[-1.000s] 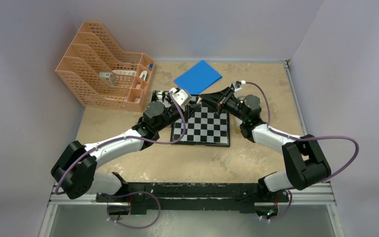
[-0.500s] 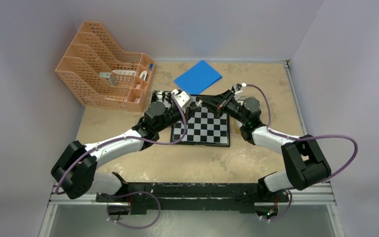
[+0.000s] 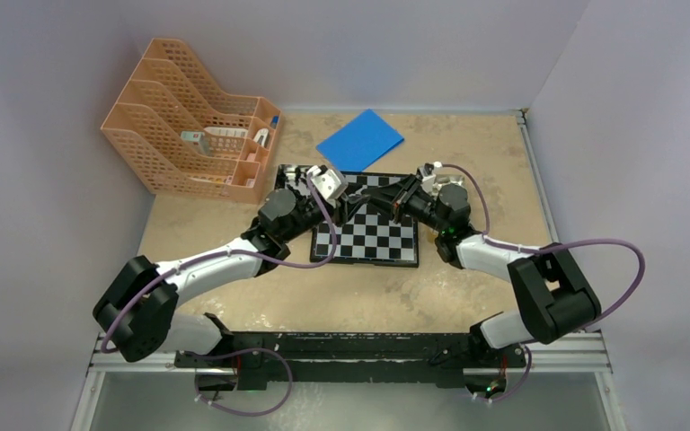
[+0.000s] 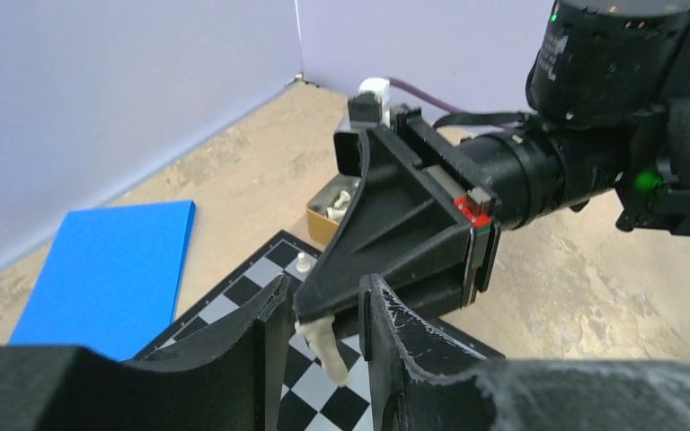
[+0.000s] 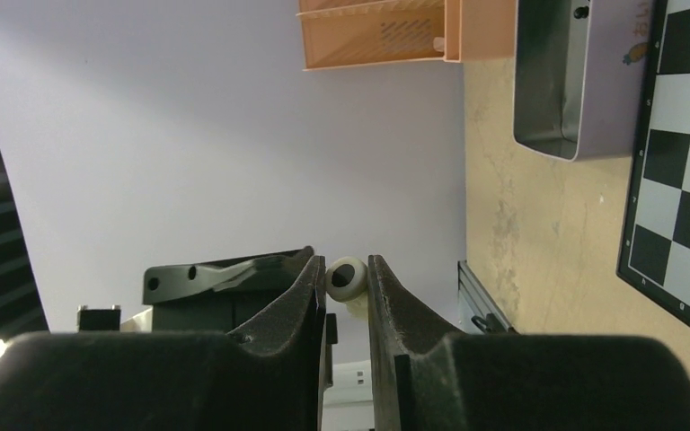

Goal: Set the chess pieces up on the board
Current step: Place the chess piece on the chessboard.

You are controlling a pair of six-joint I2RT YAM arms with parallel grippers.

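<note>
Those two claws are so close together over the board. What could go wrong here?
The right gripper pinches a cream piece by one end; it could slip onto the board. The left gripper straddles that tip, so a nudge could knock it loose.

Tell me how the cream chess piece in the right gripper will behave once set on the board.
The cream chess piece, slim and small in the right gripper, is probably light and stiff. Its round foot suggests it would roll if laid sideways. Tall over that narrow foot, it may tip on the board if nudged.
</note>
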